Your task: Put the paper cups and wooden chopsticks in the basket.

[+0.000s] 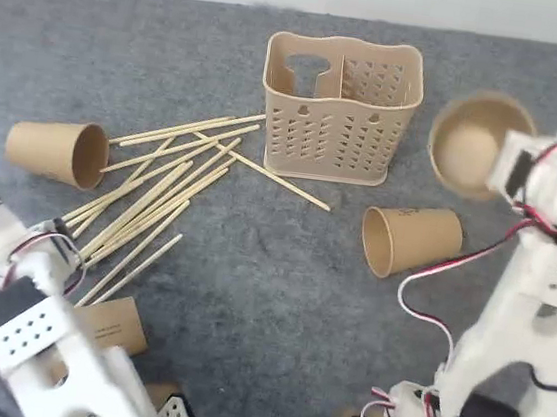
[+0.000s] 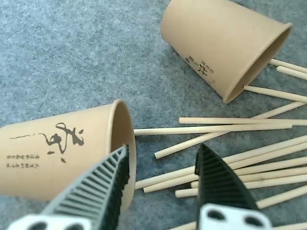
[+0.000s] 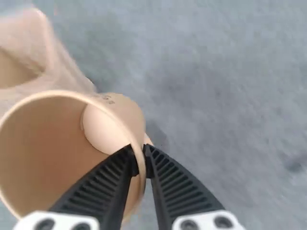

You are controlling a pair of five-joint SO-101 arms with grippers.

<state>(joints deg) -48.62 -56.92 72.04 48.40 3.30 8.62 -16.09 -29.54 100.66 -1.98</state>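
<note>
Beside the basket (image 1: 341, 105), on the right arm's side, a paper cup (image 1: 472, 140) is held mouth-up by the right tool (image 3: 139, 163), whose jaws are pinched onto the rim, one inside and one outside. The left tool (image 2: 163, 177) is part open over the desk (image 1: 278, 299), with a second cup (image 2: 57, 148) lying on its side just beside one jaw and the wooden chopsticks (image 2: 230, 127) scattered near the other. The cups are judged light and thin-walled, easily crushed; the rolled rim is the stiffest place to be gripped. The chopsticks are judged stiff, slim and prone to rolling, so a mid-length grip is advised. Nothing is seen in either basket compartment, though their floors are hidden. The held cup is empty.
</note>
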